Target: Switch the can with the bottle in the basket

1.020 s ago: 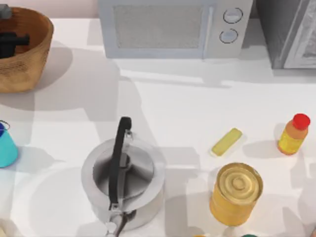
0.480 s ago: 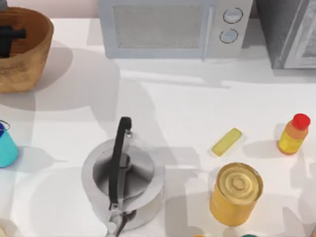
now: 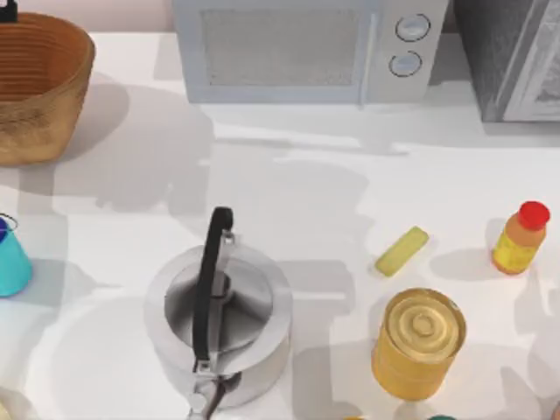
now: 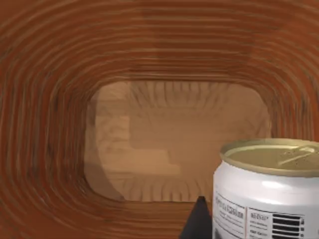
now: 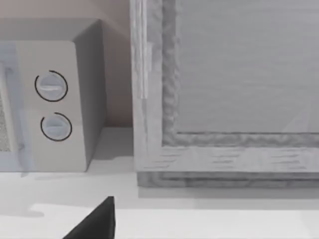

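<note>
The top camera is looking straight down; the left wrist camera is peering closely into the basket [image 3: 35,83] at ten o'clock; the right wrist camera is facing the microwave [image 5: 55,99] at twelve, shared with the top view.

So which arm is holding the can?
Left, I think. Its wrist view looks into the basket, with the can right up close, and the basket stands at the table's back left corner.

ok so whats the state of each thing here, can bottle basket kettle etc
can: upright in the left gripper above the basket, gold top up
basket: upright at the table's far left
bottle: standing at the table's right, red cap on
kettle: upright, black handle over the top
large gold tin: upright, closed
microwave: door shut
yellow bar: lying flat
</note>
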